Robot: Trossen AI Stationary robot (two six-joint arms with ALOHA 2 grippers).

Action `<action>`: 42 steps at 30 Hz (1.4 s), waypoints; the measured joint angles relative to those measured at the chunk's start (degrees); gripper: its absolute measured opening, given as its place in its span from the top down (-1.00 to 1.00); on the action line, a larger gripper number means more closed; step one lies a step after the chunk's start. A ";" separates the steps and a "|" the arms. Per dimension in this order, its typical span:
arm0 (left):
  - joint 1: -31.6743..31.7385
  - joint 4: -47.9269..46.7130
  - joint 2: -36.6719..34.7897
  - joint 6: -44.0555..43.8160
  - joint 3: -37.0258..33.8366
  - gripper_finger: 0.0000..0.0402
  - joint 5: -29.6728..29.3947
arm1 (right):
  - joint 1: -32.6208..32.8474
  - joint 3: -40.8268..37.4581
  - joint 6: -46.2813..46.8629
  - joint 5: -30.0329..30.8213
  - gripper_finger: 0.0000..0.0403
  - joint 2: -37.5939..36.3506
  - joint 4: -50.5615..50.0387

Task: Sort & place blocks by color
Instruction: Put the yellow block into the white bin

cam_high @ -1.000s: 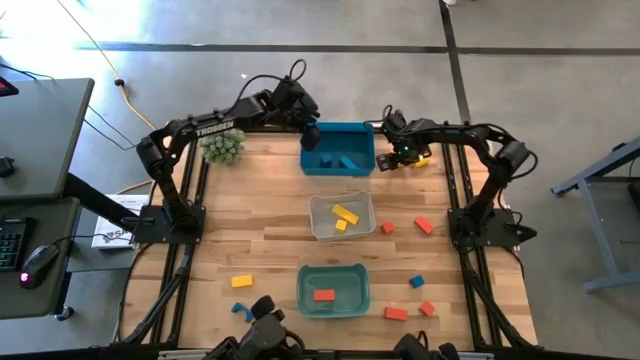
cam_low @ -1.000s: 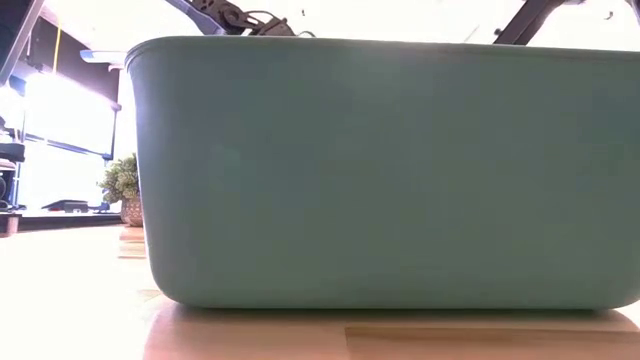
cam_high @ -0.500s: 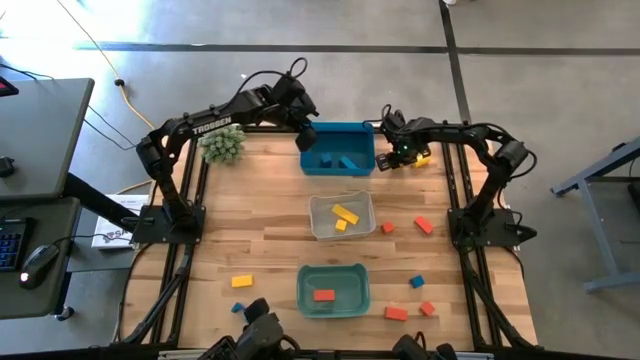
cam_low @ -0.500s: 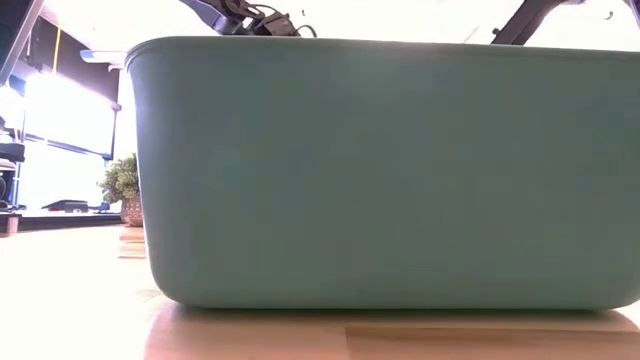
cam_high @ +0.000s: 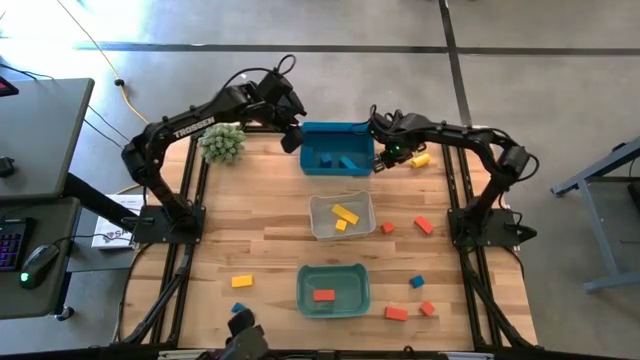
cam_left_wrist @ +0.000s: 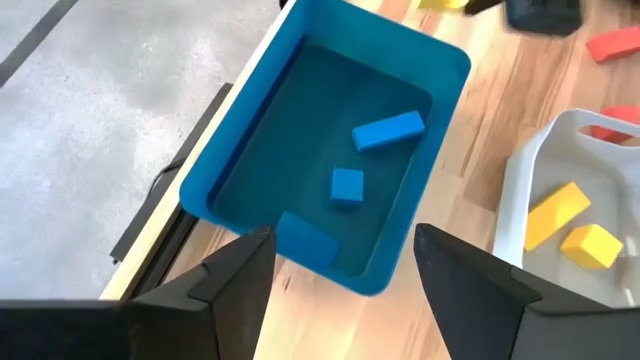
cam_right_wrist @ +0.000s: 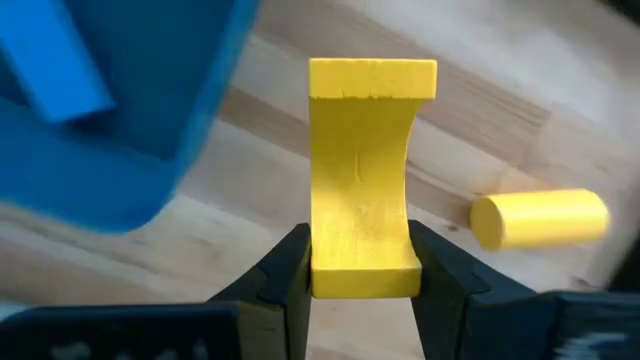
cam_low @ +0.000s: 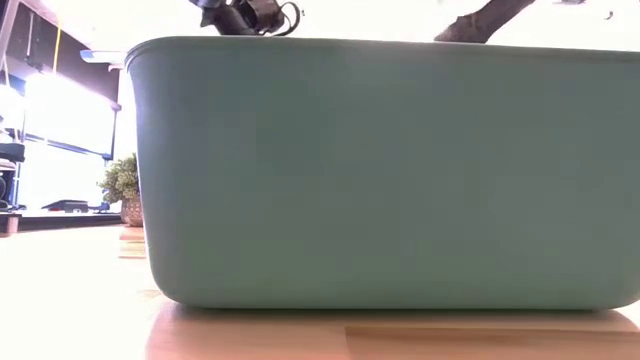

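On the wooden desk (cam_high: 270, 215), far edge beside the blue bin (cam_high: 338, 147), the right claw (cam_right_wrist: 362, 262) pinches a yellow block (cam_right_wrist: 366, 180) at one end, likely light, rigid, smooth; the left claw (cam_left_wrist: 340, 265) hangs open.

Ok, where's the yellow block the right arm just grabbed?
In the high view the yellow block sits clamped in the right pincer, at the table's far end beside the blue bin's right edge.

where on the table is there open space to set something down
Bare wood lies left of the clear bin, from the plant ball down to the yellow block. The table's right side is crowded with red and blue blocks.
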 joint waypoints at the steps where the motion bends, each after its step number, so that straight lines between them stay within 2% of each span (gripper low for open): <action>1: -0.12 -0.52 -0.23 0.01 0.00 -0.14 -0.07 | 0.72 0.54 0.91 0.68 0.47 -0.92 -0.92; 8: -0.58 -2.73 -1.87 0.01 -2.03 -0.14 -0.05 | 6.01 2.91 5.06 0.81 0.47 -7.61 -2.47; 16: -2.80 -2.82 -4.67 -0.53 -10.63 -0.14 -0.04 | 15.44 3.31 4.95 -5.56 0.47 -9.58 1.95; 25: -7.62 -2.59 -10.45 -2.96 -16.61 -0.14 -0.01 | 24.83 3.31 6.71 -6.24 0.47 -9.23 4.29; 30: -9.85 -2.30 -13.85 -5.03 -20.26 -0.14 -0.07 | 27.87 3.31 9.44 -5.22 0.47 -7.81 4.24; 42: -15.75 -2.55 -18.78 -12.19 -25.88 -0.14 -3.56 | 33.36 3.31 10.51 -9.40 0.47 -0.51 7.56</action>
